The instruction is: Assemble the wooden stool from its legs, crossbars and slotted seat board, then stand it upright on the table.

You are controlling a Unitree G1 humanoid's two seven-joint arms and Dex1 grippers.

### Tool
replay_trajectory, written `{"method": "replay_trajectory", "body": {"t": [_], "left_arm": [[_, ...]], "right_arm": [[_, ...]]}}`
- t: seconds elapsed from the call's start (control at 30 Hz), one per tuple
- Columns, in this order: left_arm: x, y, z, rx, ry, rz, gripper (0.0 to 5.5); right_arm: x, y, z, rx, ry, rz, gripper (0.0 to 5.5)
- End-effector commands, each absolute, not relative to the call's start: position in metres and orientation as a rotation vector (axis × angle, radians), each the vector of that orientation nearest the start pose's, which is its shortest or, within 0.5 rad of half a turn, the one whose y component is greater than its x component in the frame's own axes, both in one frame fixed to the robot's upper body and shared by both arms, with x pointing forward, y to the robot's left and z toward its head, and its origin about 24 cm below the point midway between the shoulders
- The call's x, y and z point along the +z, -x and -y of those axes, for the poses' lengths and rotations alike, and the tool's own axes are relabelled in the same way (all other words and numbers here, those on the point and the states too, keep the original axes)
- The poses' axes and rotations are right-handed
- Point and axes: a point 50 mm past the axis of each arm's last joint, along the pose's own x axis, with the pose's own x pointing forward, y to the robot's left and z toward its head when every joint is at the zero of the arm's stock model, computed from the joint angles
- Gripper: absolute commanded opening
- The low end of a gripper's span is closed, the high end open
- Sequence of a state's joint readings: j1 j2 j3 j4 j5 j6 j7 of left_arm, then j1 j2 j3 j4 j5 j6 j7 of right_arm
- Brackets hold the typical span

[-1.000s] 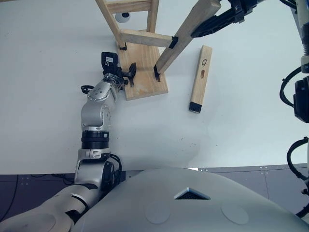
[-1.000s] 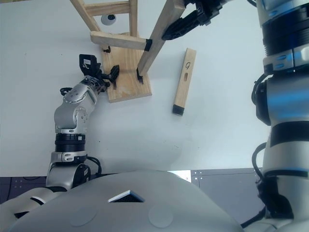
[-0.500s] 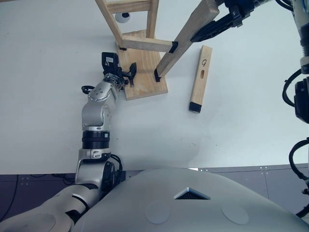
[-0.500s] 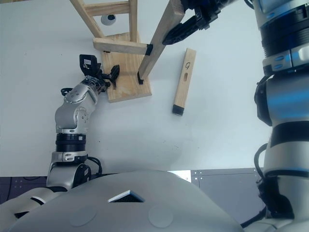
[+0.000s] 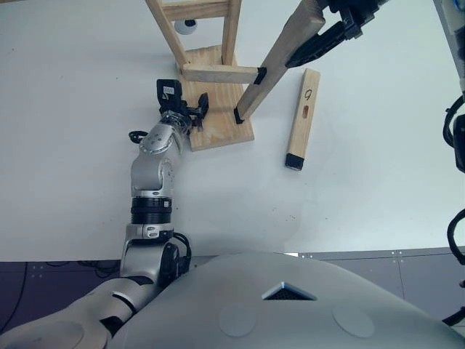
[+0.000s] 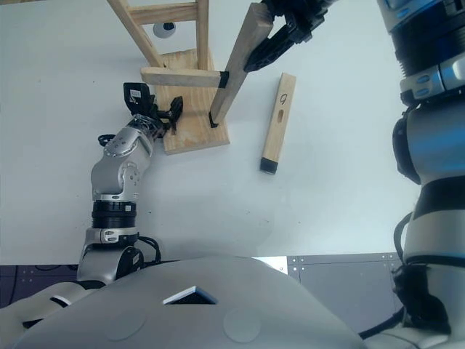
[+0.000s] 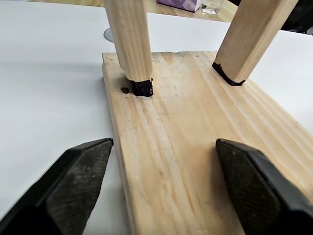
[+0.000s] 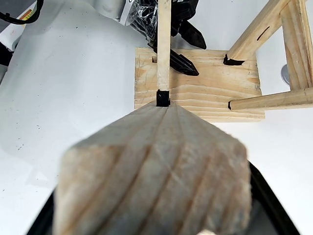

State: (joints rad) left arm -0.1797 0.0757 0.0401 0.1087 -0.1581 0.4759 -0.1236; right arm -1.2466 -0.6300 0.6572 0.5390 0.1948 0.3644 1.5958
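Observation:
The slotted seat board [image 5: 221,120] lies flat on the white table with several legs standing up from it. A crossbar [image 5: 218,73] juts level from one of them. My right gripper [image 5: 311,45] is shut on the upper part of the near-right leg [image 5: 272,69], which leans over its black slot mark [image 8: 163,98]. My left gripper [image 5: 184,116] is open at the board's near-left edge. Its fingertips [image 7: 80,178] straddle that edge, one beside the board [image 7: 190,147] and one over it. A loose wooden leg with a slot [image 5: 302,116] lies on the table to the right.
A small round grey disc [image 5: 189,23] sits in the tabletop behind the stool. The table's front edge [image 5: 290,252] runs close to my body. Bare white tabletop lies left of the board and right of the loose leg.
The right gripper has swung the held leg steeper, and the crossbar has turned from slanted to level. My left arm has shifted slightly right, keeping its gripper at the board's edge.

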Motion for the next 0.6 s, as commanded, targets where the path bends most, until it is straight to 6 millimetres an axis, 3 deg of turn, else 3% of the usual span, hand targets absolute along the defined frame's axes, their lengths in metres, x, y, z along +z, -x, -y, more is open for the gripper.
{"method": "replay_trajectory", "body": {"t": [0.03, 0.27, 0.4, 0.6], "left_arm": [[0.007, -0.274, -0.153, -0.129, 0.104, -0.462, 3.88], [-0.001, -0.271, -0.147, -0.115, 0.130, -0.494, 3.88], [-0.003, -0.269, -0.146, -0.108, 0.138, -0.496, 3.88], [-0.004, -0.268, -0.146, -0.109, 0.140, -0.503, 3.88]], "right_arm": [[0.219, -0.343, 0.096, 1.688, 0.842, -0.580, 2.05], [0.216, -0.333, 0.075, 1.753, 0.884, -0.609, 2.05], [0.200, -0.327, 0.065, 1.794, 0.865, -0.707, 2.05], [0.160, -0.327, 0.057, 1.793, 0.836, -0.867, 2.05]]}}
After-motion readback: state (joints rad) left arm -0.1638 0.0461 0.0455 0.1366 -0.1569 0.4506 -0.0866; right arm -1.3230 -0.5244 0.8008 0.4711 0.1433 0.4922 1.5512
